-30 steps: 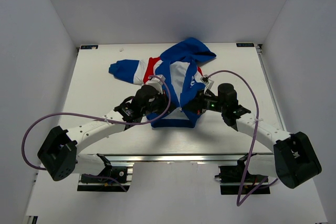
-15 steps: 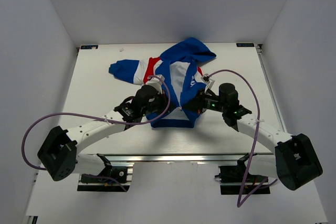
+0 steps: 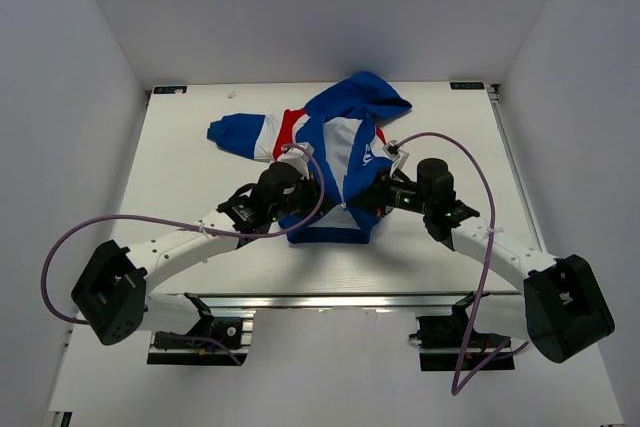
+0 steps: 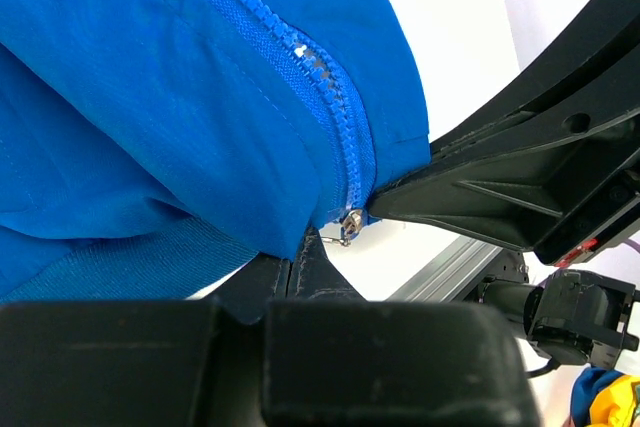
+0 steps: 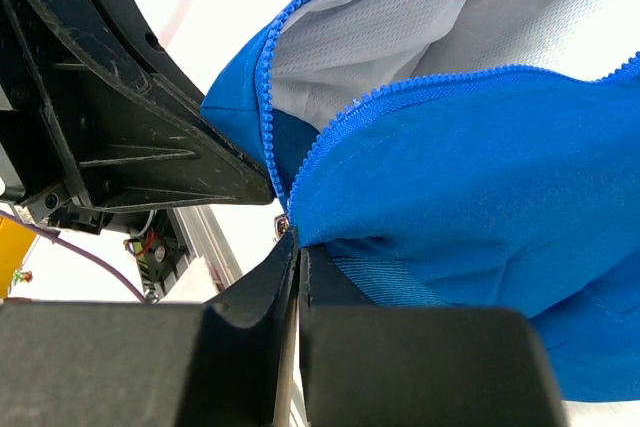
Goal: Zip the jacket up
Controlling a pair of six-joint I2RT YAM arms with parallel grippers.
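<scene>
The blue jacket [image 3: 345, 137] with white and red panels lies at the table's middle with its front hem held up, hood to the back. My left gripper [image 3: 318, 209] and right gripper [image 3: 360, 209] meet at its front hem. In the left wrist view my left gripper [image 4: 297, 262] is shut on the hem beside the zipper [image 4: 330, 87], whose metal slider [image 4: 349, 225] hangs at the bottom end. In the right wrist view my right gripper [image 5: 298, 247] is shut on the blue hem [image 5: 480, 167] at the zipper's foot. Above it the two zipper sides spread apart, showing white mesh lining [image 5: 400, 27].
The white table [image 3: 200, 187] has white walls on three sides. An aluminium rail [image 3: 330, 300] runs along its near edge. Purple cables [image 3: 470, 177] loop over both arms. One jacket sleeve [image 3: 240, 134] reaches left.
The right arm has risen very slightly. The jacket and the left arm stay as they were.
</scene>
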